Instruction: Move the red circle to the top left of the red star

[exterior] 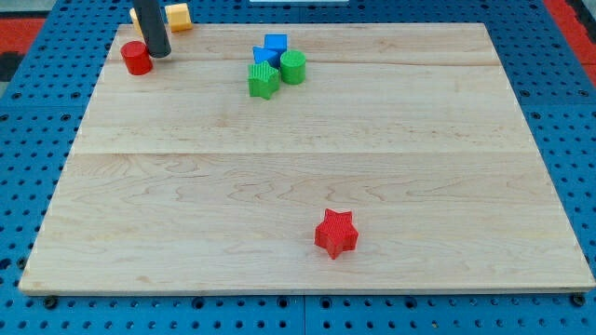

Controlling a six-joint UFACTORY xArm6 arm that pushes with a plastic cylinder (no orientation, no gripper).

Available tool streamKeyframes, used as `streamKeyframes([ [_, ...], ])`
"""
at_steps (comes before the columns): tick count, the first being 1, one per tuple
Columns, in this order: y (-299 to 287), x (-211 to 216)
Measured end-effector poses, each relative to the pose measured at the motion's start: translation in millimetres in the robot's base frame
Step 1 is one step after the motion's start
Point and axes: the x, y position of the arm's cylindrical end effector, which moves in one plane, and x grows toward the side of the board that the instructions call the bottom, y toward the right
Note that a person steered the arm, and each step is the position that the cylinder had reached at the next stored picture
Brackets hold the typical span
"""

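Bright, even light falls across the pale wooden counter [307, 158], with no glare on it. Shadows are short and soft, hugging the base of the red star [336, 233] and the green blocks. The picture is low in resolution and slightly soft; block edges look faintly jagged.

Our pale wooden table [307, 177] carries a red circle [136, 58] near its top-left corner, with a yellow block [177, 16] beyond. A blue block [271, 47], green circle [293, 66] and green star [264, 80] cluster together. A red star [336, 233] lies alone, lower down.
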Motion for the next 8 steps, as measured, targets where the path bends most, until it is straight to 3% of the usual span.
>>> streamKeyframes([
  [1,-15.6,-23.2],
  [2,-38.6,-16.4],
  [5,-8.9,135.8],
  [8,-9.6,117.8],
])
